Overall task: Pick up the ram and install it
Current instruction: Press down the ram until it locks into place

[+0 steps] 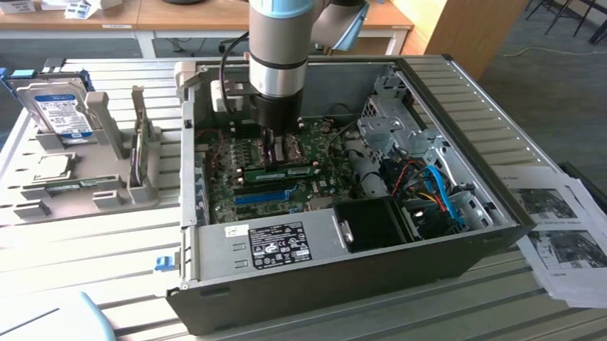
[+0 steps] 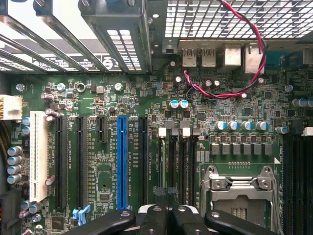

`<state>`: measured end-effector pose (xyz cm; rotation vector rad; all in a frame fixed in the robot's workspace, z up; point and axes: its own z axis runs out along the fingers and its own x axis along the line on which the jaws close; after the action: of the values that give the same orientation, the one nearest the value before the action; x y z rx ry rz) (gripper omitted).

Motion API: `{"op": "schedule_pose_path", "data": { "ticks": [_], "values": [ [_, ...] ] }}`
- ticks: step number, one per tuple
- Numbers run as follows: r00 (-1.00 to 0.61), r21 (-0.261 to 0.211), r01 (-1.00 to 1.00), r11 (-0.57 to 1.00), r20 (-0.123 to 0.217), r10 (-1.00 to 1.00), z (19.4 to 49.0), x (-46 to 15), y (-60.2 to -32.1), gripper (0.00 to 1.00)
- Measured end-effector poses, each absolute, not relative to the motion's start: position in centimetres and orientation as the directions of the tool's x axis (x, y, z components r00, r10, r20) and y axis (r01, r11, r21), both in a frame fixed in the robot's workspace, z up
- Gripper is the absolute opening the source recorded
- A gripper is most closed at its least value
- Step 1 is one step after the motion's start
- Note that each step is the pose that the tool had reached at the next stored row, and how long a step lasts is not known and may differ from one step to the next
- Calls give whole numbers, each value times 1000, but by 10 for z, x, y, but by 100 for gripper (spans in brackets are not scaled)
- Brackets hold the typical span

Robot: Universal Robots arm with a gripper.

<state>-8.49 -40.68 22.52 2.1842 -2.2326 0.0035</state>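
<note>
The ram (image 1: 284, 172), a thin green stick with dark chips, stands on edge in a memory slot on the motherboard (image 1: 227, 202) inside the open PC case (image 1: 474, 135). My gripper (image 1: 275, 162) reaches straight down into the case and is shut on the ram's upper edge, a little off its middle. In the wrist view the fingers (image 2: 156, 215) meet above the black memory slots (image 2: 178, 161), and my gripper (image 2: 170, 192) is lined up with one of them. There the ram shows only edge-on and is hard to tell from the slots.
A bright-blue slot strip (image 1: 261, 197) (image 2: 122, 161) lies beside the memory slots, and the CPU socket (image 2: 239, 196) on their other side. The power supply (image 1: 270, 245), drive cage (image 1: 399, 114) and cables (image 1: 436, 192) crowd the case. A grey fixture with a hard drive (image 1: 57, 110) stands at the exterior view's left.
</note>
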Motion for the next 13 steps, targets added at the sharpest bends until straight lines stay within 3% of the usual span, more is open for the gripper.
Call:
{"op": "schedule_pose_path", "data": {
  "ticks": [13],
  "values": [
    [-22, 11, -1000, 22, 15, -1000, 224, -85, -407, 9]
  ]
}}
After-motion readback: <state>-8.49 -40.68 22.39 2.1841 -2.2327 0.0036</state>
